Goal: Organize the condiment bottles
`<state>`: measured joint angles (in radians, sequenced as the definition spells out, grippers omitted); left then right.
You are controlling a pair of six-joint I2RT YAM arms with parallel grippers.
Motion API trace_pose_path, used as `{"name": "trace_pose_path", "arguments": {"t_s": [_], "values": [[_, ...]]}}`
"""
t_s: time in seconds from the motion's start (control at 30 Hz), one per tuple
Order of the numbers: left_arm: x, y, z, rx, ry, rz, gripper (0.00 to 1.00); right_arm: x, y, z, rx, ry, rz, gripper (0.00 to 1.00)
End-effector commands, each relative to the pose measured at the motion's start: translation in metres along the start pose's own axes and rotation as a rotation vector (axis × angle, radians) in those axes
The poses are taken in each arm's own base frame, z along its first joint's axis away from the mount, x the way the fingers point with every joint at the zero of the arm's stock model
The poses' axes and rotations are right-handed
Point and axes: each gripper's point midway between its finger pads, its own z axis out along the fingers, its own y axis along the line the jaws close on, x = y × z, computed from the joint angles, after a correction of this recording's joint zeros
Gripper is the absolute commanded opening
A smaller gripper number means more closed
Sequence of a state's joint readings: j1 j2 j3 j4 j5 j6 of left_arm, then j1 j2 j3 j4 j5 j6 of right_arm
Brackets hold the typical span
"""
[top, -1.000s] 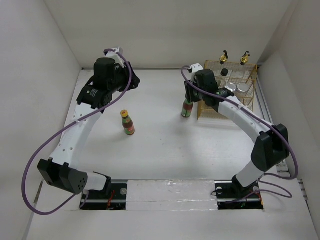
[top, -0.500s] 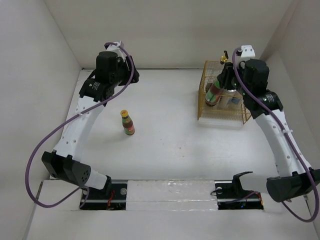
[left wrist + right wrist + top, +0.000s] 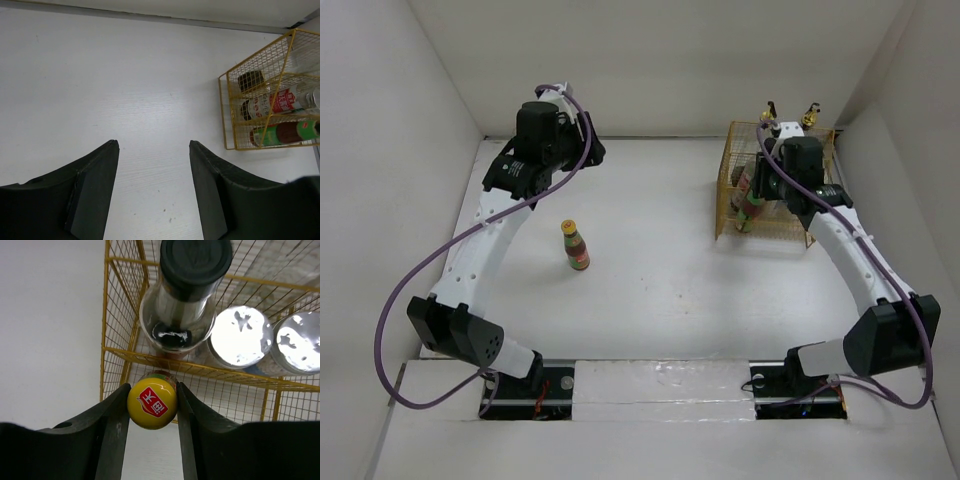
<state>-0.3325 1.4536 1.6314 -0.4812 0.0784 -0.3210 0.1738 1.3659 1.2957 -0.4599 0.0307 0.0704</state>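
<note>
My right gripper [image 3: 152, 407] is shut on the yellow cap of a red/green sauce bottle [image 3: 151, 406], held upright at the near-left corner of the yellow wire basket [image 3: 150, 358]; it also shows in the top view [image 3: 747, 205]. Behind it stand the black-capped red-labelled bottle [image 3: 192, 285] and two silver-capped bottles [image 3: 241, 337] [image 3: 300, 342]. Two gold spouts [image 3: 768, 108] [image 3: 810, 115] rise at the basket's back. A second yellow-capped sauce bottle [image 3: 575, 247] stands alone on the table's left half. My left gripper [image 3: 154, 145] is open and empty, hovering at the far left [image 3: 582, 155].
The basket [image 3: 725, 190] sits at the far right near the right wall. In the left wrist view the basket [image 3: 227, 100] is seen at the right with bottles inside. White walls enclose the table on three sides.
My right gripper lifted the sauce bottle from the table beside the basket, swung it over the basket and lowered it at the near-left corner. The left arm barely moved.
</note>
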Motion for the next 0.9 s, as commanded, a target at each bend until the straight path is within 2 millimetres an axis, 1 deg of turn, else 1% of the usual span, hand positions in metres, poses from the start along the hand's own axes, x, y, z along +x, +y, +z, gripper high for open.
{"name": "trace_pose_path", "arguments": {"t_s": [0.0,0.03,0.07,0.1,0.13,0.2,0.23,0.27,0.33,0.37,0.4,0.43,0.47,0.5,0.53,0.57,0.6,0.63,0.67,0.7,0.73,0.77,0.8,0.83,0.87], "values": [[-0.015,-0.012,-0.008,0.048,-0.056,-0.008,0.55,-0.029,0.007,0.005,0.003,-0.148,-0.009,0.12],[-0.015,-0.012,-0.008,0.048,-0.056,-0.008,0.55,-0.027,0.011,0.006,-0.005,-0.147,-0.013,0.12],[-0.015,-0.012,-0.008,0.048,-0.056,-0.008,0.55,-0.027,0.009,0.006,0.006,-0.148,-0.012,0.14],[-0.015,-0.012,-0.008,0.048,-0.056,-0.008,0.55,-0.022,0.009,0.008,0.007,-0.138,-0.013,0.18],[-0.015,-0.012,-0.008,0.048,-0.056,-0.008,0.55,-0.022,0.007,0.008,0.016,-0.139,-0.012,0.30],[-0.014,-0.014,-0.008,0.057,-0.052,-0.017,0.55,-0.017,0.005,0.009,0.028,-0.109,-0.014,0.45],[-0.011,-0.012,-0.006,0.053,-0.044,-0.017,0.55,-0.023,0.005,0.006,0.028,-0.117,-0.014,0.55],[-0.011,-0.012,-0.006,0.053,-0.044,-0.017,0.55,-0.027,0.003,0.004,0.040,-0.118,-0.013,0.68],[-0.011,-0.012,-0.006,0.053,-0.044,-0.017,0.55,-0.034,0.001,-0.003,0.069,-0.121,-0.026,0.77],[-0.012,-0.010,-0.006,0.042,-0.048,-0.018,0.55,-0.054,0.004,-0.014,0.067,-0.172,-0.034,0.84],[-0.012,-0.010,-0.006,0.042,-0.049,-0.018,0.55,-0.062,0.003,-0.018,0.075,-0.185,-0.031,0.86],[-0.017,-0.010,-0.008,0.037,-0.064,-0.017,0.55,-0.074,0.012,-0.028,0.055,-0.220,-0.045,0.86],[-0.019,-0.012,-0.010,0.038,-0.067,-0.017,0.55,-0.092,0.017,-0.041,0.042,-0.269,-0.055,0.87],[-0.017,-0.011,-0.011,0.035,-0.058,-0.018,0.55,-0.097,0.024,-0.045,0.026,-0.283,-0.059,0.87],[-0.027,-0.011,-0.017,0.025,-0.089,-0.031,0.55,-0.102,0.039,-0.048,-0.033,-0.297,-0.078,0.87],[-0.034,-0.012,-0.020,0.021,-0.109,-0.041,0.55,-0.105,0.065,-0.052,-0.118,-0.322,-0.108,0.84],[-0.036,-0.011,-0.022,0.008,-0.113,-0.051,0.55,-0.107,0.085,-0.052,-0.188,-0.331,-0.151,0.78],[-0.041,-0.007,-0.024,-0.024,-0.132,-0.073,0.55,-0.101,0.112,-0.051,-0.295,-0.321,-0.186,0.73],[-0.045,-0.005,-0.031,-0.042,-0.146,-0.091,0.55,-0.095,0.145,-0.054,-0.390,-0.321,-0.213,0.61],[-0.049,-0.003,-0.033,-0.055,-0.163,-0.106,0.55,-0.082,0.166,-0.042,-0.456,-0.286,-0.232,0.36],[-0.051,-0.001,-0.038,-0.073,-0.174,-0.121,0.55,-0.073,0.185,-0.041,-0.527,-0.265,-0.250,0.23],[-0.061,0.006,-0.044,-0.119,-0.222,-0.176,0.55,-0.059,0.220,-0.049,-0.650,-0.244,-0.271,0.13],[-0.063,0.011,-0.051,-0.149,-0.241,-0.205,0.55,-0.059,0.239,-0.052,-0.705,-0.267,-0.284,0.07],[-0.064,0.017,-0.052,-0.184,-0.253,-0.234,0.55,-0.045,0.256,-0.046,-0.741,-0.243,-0.298,0.05],[-0.067,0.031,-0.060,-0.251,-0.282,-0.267,0.55,-0.039,0.271,-0.049,-0.772,-0.244,-0.309,0.07]]}}
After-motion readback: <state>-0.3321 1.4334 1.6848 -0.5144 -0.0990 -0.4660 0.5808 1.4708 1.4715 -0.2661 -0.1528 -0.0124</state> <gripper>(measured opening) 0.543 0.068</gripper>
